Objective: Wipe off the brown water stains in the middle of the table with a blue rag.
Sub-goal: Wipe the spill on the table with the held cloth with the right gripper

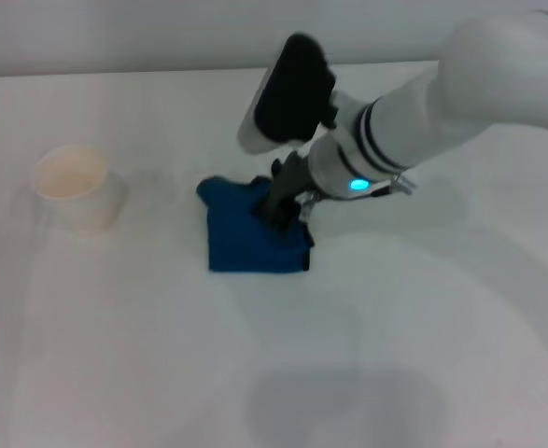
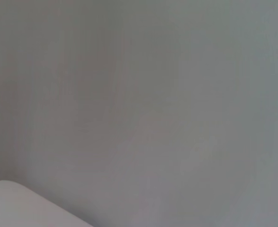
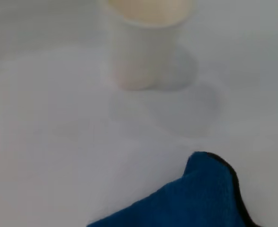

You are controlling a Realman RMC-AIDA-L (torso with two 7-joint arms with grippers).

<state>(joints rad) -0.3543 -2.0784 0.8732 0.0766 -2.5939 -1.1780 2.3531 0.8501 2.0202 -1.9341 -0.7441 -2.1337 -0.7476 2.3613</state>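
The right claw (image 1: 278, 213) comes down from the far right and reaches the far-right part of the blue rag (image 1: 250, 233), which lies flat near the middle of the white tabletop (image 1: 395, 355). Whether its fingers pinch the cloth or merely press on it cannot be told. The rag is roughly square, with no clear long axis, and spreads left and toward the near side from the claw. No brown stain is visible around it. A white cup (image 1: 76, 187) stands well apart to the left. The left arm is out of sight; the right arm is clearly the nearer.
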